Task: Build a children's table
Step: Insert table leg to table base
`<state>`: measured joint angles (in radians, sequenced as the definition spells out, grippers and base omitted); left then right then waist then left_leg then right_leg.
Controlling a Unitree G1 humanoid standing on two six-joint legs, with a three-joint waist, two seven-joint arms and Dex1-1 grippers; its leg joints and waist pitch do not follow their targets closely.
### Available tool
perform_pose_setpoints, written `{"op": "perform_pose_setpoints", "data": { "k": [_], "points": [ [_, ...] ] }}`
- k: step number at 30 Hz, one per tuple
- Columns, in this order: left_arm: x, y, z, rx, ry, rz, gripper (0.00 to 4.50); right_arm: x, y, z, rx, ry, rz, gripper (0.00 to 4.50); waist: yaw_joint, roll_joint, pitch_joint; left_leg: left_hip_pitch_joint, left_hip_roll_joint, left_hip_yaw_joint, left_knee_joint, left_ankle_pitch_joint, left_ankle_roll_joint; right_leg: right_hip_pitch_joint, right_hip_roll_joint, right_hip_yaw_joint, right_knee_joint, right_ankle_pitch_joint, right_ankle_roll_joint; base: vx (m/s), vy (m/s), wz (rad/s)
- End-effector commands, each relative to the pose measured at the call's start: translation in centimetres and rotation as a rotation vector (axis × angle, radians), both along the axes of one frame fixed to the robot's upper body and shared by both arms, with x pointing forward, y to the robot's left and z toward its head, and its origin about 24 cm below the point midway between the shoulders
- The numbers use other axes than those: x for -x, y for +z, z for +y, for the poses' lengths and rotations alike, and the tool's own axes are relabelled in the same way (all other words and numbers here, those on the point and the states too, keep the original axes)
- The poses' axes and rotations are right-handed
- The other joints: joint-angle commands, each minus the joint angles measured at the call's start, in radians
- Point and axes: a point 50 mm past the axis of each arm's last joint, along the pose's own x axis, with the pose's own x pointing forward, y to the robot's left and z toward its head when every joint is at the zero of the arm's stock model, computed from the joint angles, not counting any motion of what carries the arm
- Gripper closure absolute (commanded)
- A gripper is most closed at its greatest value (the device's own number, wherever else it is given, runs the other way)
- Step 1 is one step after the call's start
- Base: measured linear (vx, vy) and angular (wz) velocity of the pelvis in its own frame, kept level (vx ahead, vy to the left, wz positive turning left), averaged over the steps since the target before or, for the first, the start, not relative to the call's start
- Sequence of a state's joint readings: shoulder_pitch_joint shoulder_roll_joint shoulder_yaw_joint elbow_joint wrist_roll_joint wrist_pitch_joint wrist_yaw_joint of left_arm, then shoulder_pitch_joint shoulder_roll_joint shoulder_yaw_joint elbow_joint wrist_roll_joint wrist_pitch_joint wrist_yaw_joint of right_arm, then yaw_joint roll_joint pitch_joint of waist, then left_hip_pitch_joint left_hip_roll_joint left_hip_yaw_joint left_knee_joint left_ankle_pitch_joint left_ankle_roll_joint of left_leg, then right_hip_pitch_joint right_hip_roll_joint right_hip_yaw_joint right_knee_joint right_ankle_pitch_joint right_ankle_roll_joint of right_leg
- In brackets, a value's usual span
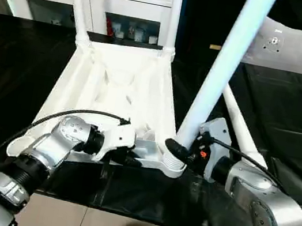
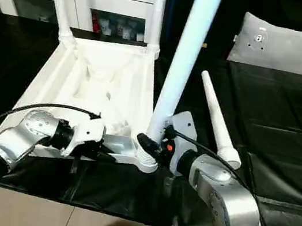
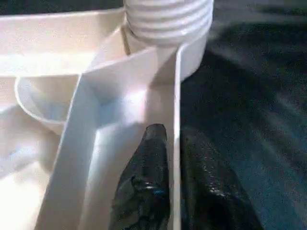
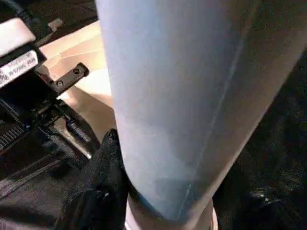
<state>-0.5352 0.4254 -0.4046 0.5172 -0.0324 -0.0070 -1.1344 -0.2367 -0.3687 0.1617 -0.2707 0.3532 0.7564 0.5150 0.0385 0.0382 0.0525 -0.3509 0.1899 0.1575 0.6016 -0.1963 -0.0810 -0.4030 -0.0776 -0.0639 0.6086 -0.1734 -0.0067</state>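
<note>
At the near right corner of the upturned table top (image 1: 115,83), the third leg (image 1: 224,61) stands almost upright in its socket (image 1: 170,164). The right gripper (image 1: 176,150) clasps its base; the left gripper (image 3: 175,191) apparently pinches the near rim beside it.

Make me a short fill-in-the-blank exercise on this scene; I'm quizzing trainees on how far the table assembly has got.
1. The white plastic square tabletop lies ribbed side ____ on the black sheet.
2. The right gripper is closed on the white tapered leg standing in the near ____ corner socket.
3. The left gripper pinches the tabletop's near ____.
4. One more white leg lies on the black sheet, ____ of the tabletop.

Missing words: up; right; rim; right
</note>
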Motion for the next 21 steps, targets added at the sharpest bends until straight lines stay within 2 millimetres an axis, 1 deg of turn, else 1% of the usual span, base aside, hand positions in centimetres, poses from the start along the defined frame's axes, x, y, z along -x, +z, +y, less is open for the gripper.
{"op": "perform_pose_setpoints", "data": {
  "k": [1,5,7,11,12,15,16,17,19,20,21],
  "points": [
    [-0.25,-0.06,0.42,-0.006,0.039,-0.026,3.84,0.07,-0.6,-0.04,0.021,0.008,0.028,2.6,-0.003,-0.015,-0.055,-0.002,0.018,-0.001,-0.076,-0.258,-0.003,0.038,-0.051,0.039,-0.107,-0.524,-0.065,0.0,0.0,0.0],
    [-0.08,-0.38,0.55,-0.014,0.039,-0.018,3.76,0.17,-0.69,-0.07,0.022,0.005,0.028,2.6,-0.004,-0.017,-0.056,-0.002,0.017,-0.002,-0.077,-0.266,-0.003,0.037,-0.052,0.038,-0.11,-0.537,-0.055,0.0,0.0,0.0],
    [-0.13,-0.45,0.61,-0.012,0.049,-0.016,4.07,0.28,-0.74,-0.06,0.022,0.007,0.028,2.6,-0.004,-0.018,-0.056,-0.002,0.017,-0.002,-0.076,-0.267,-0.003,0.037,-0.052,0.039,-0.109,-0.533,-0.056,0.0,0.0,0.0],
    [-0.2,-0.71,0.87,-0.029,0.052,-0.015,4.16,0.25,-0.75,-0.07,0.022,0.008,0.028,2.6,-0.005,-0.018,-0.054,-0.002,0.016,-0.002,-0.076,-0.277,-0.003,0.036,-0.053,0.038,-0.113,-0.561,-0.049,0.0,0.0,0.0],
    [-0.18,-0.77,0.97,-0.037,0.049,-0.013,4.44,0.23,-0.72,-0.1,0.023,0.008,0.027,2.6,-0.006,-0.018,-0.053,-0.002,0.015,-0.003,-0.076,-0.282,-0.003,0.035,-0.053,0.036,-0.115,-0.576,-0.043,0.0,0.0,0.0],
    [-0.14,-0.71,1.03,-0.037,0.035,0.001,4.5,0.13,-0.66,-0.18,0.028,0.012,0.029,2.6,-0.009,-0.02,-0.052,-0.001,0.014,-0.005,-0.076,-0.299,-0.004,0.033,-0.053,0.034,-0.12,-0.611,-0.028,0.0,0.0,0.0],
    [-0.14,-0.71,1.03,-0.036,0.035,0.001,4.5,0.13,-0.66,-0.18,0.028,0.012,0.029,2.6,-0.009,-0.019,-0.052,0.0,0.013,-0.005,-0.076,-0.299,-0.003,0.032,-0.054,0.034,-0.121,-0.616,-0.027,0.0,0.0,0.0],
    [-0.04,-0.52,0.91,-0.032,0.003,-0.002,4.5,0.08,-0.63,-0.22,0.037,0.026,0.032,2.6,-0.011,-0.022,-0.053,-0.001,0.014,-0.005,-0.076,-0.296,-0.001,0.033,-0.054,0.033,-0.122,-0.616,-0.026,0.0,0.0,0.0],
    [0.13,-0.36,0.72,-0.032,-0.036,-0.005,4.5,0.05,-0.65,-0.29,0.043,0.04,0.04,2.6,-0.01,-0.019,-0.056,-0.002,0.019,-0.007,-0.08,-0.283,0.001,0.036,-0.055,0.035,-0.116,-0.568,-0.039,0.0,0.0,0.0],
    [0.24,-0.3,0.56,-0.037,-0.065,-0.009,4.5,0.02,-0.74,-0.41,0.05,0.05,0.049,2.6,-0.011,-0.024,-0.057,-0.003,0.022,-0.006,-0.082,-0.275,0.003,0.037,-0.053,0.038,-0.112,-0.52,-0.055,0.0,0.0,0.0],
    [0.27,-0.28,0.52,-0.039,-0.073,-0.011,4.5,0.02,-0.77,-0.45,0.052,0.053,0.052,2.6,-0.011,-0.024,-0.058,-0.004,0.023,-0.006,-0.082,-0.269,0.003,0.038,-0.053,0.039,-0.107,-0.497,-0.064,0.0,0.0,0.0]
  ]
}}
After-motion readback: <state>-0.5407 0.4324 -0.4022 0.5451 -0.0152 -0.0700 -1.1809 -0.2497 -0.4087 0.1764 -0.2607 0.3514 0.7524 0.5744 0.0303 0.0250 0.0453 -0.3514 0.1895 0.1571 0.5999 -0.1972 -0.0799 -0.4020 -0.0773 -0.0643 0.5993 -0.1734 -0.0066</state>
